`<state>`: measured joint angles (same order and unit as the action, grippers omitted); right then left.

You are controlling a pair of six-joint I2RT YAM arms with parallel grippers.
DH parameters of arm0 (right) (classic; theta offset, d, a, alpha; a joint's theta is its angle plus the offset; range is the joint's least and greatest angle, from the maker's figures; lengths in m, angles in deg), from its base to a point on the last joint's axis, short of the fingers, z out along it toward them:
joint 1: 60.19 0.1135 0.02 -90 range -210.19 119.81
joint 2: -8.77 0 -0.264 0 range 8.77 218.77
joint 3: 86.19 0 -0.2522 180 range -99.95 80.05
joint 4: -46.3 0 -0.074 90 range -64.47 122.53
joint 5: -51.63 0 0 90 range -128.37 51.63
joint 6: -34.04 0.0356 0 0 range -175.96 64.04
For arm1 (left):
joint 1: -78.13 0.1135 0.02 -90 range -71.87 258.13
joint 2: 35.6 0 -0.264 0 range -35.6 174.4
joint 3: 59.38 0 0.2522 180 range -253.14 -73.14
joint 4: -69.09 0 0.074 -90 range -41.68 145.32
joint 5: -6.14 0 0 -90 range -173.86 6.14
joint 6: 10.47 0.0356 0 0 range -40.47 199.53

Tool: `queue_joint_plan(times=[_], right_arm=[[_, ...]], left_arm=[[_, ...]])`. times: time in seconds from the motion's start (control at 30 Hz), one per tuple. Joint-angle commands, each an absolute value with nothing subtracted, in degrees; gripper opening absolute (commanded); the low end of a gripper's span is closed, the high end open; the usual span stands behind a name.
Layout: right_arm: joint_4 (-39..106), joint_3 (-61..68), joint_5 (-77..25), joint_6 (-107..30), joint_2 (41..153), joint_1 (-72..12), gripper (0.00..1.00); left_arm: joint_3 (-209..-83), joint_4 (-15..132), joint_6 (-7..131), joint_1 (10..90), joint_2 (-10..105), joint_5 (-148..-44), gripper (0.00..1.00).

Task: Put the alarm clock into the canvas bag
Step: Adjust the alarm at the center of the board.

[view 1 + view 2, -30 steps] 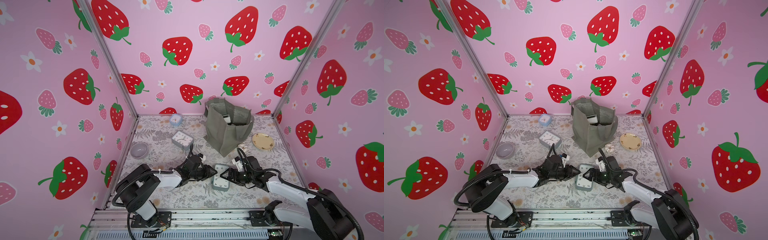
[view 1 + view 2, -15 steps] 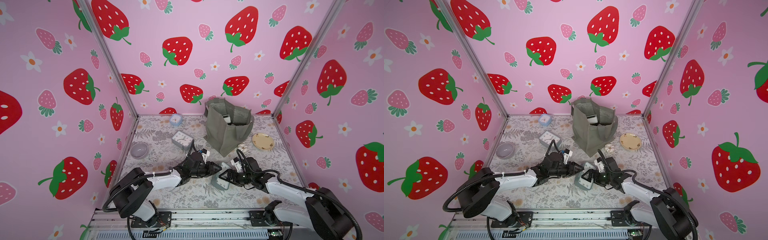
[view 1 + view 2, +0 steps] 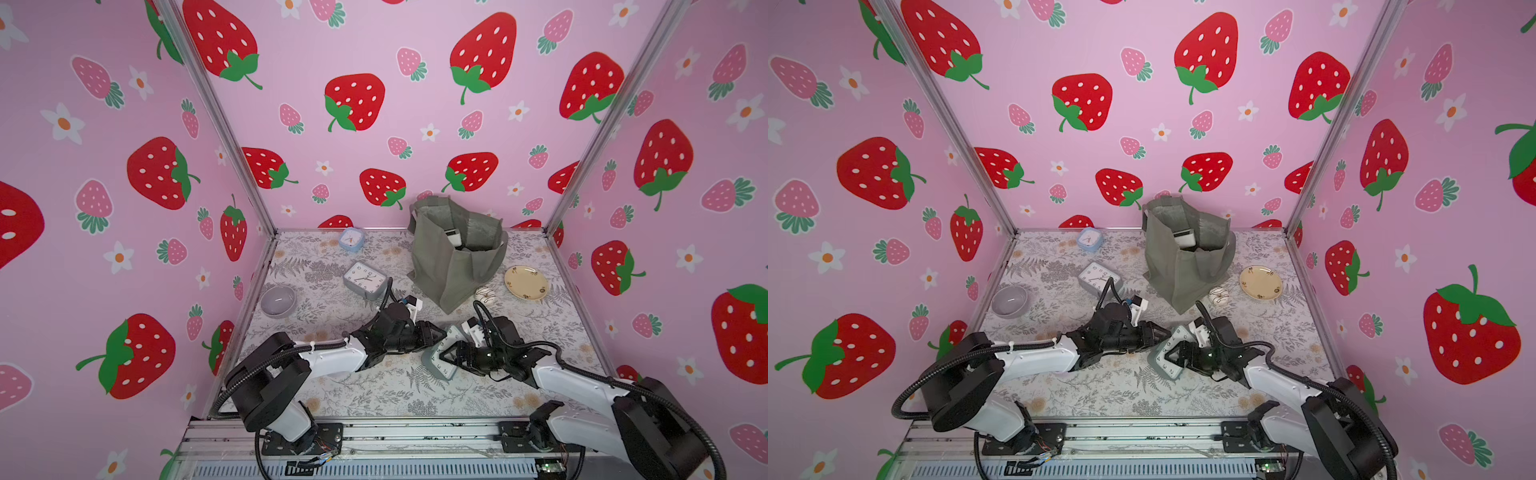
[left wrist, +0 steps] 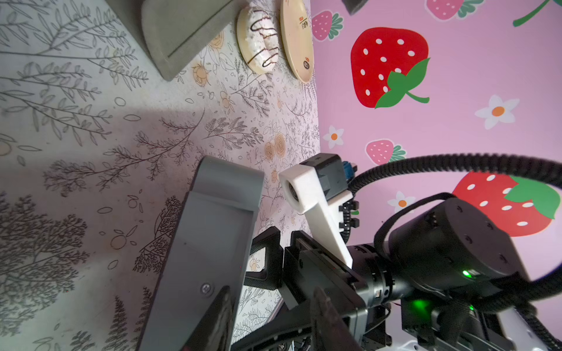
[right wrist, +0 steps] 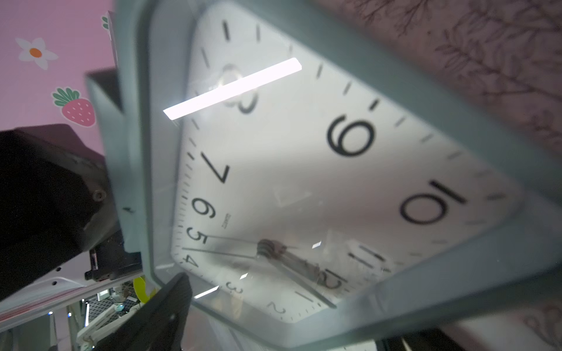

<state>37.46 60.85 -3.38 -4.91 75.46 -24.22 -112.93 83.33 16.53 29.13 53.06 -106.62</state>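
Bearings are taken from the middle of the table (image 3: 374, 390), with 12 o'clock toward the back wall (image 3: 374, 137).

9 o'clock: a grey bowl (image 3: 278, 300) is set apart from both arms.

11 o'clock: a small blue clock (image 3: 351, 239) is placed at the back edge. A larger grey clock (image 3: 365, 279) is laid nearer the middle.

6 o'clock, left side: the left gripper (image 3: 434, 332) is held raised off the table. In the left wrist view its jaws are seen part-way apart with nothing clamped between them. One finger (image 4: 214, 319) is set against the back of the alarm clock (image 3: 434, 362), which appears to be propped by it.

6 o'clock: the alarm clock is tipped up on one edge between the two grippers, dial turned toward the right arm, just in front of the bag.

6 o'clock, right side: the right gripper (image 3: 449, 354) is placed wide about the clock. No hold has been made yet.

1 o'clock: the canvas bag (image 3: 453, 274) is stood upright, mouth open, with a white object (image 3: 453, 240) inside.

3 o'clock: an iced doughnut (image 3: 485, 294) and a yellow plate (image 3: 527, 282) are laid just beside each other.

Step judged: pick-up, with the grasp being secured. The next move calls for a firm close by the right jaws. The clock must then be lifted high enough to clear the bag's soft rim, at 12 o'clock from the clock.
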Motion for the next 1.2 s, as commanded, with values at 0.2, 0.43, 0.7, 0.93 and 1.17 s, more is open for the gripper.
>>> queue_joint_plan(times=[0.2, 0.43, 0.7, 0.93, 1.17], right_arm=[[38.5, 61.6, -7.0, -5.6, 74.4, -26.0, 0.84], [38.3, 62.4, -6.9, -5.4, 73.3, -27.9, 0.76], [36.8, 62.6, -6.5, -5.5, 71.1, -28.0, 0.75], [31.8, 62.5, -4.8, -7.6, 63.9, -27.6, 0.80], [16.0, 55.1, -13.4, -15.8, 50.3, -26.3, 0.90]], left_arm=[[-118.0, 84.0, 15.2, 24.6, 54.4, -113.6, 0.44], [-117.2, 84.6, 14.7, 23.3, 54.6, -112.9, 0.44], [-117.0, 84.2, 15.4, 23.1, 54.1, -112.2, 0.44], [-119.3, 79.4, 20.2, 23.4, 50.1, -110.8, 0.47], [-118.6, 66.5, 26.6, 25.9, 39.0, -105.3, 0.56]])
